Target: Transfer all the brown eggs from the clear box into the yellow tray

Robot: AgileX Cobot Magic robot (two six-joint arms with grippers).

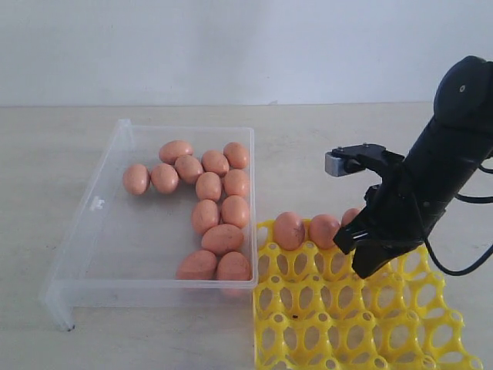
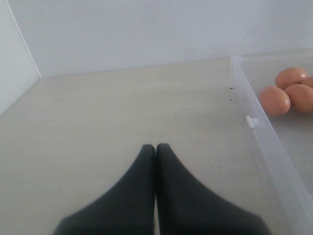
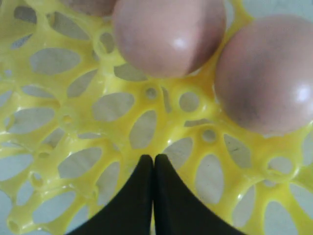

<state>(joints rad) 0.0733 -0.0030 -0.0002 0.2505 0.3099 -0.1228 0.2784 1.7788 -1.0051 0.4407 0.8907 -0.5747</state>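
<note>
- Transfer status: thirteen eggs (image 1: pixel 223 239) are lying in the box (image 1: pixel 154 293), bunched toward its right and far sides. Three are sitting in the far row of the tray (image 1: pixel 316 297), one of them half hidden by the arm. The tray is lying just beside the box's near right corner.
- Right end effector (image 1: pixel 363 268) is hovering low over the tray, just in front of the seated eggs. Its fingers are pressing together and gripping nothing.
- Left end effector (image 2: pixel 155 149) is likewise showing fingers together and empty. It is hanging above bare surface (image 2: pixel 98 122) beside the box's left wall, and the exterior view is not showing it.
- Step in hand, by judgement, is fetching the next egg from the box.
- Good execution is calling for:
  - rising clear of the seated eggs and the box wall before crossing
  - spreading the fingers fully before descending
  - choosing an egg at the cluster's edge, so neighbours are not getting pushed
  - closing gently across the egg's short axis
  - filling the next free cup
- Eggs are appearing smooth, oval, pinkish-brown and slightly glossy, all similar in size, so they are likely rolling or slipping under an off-centre grip.
</note>
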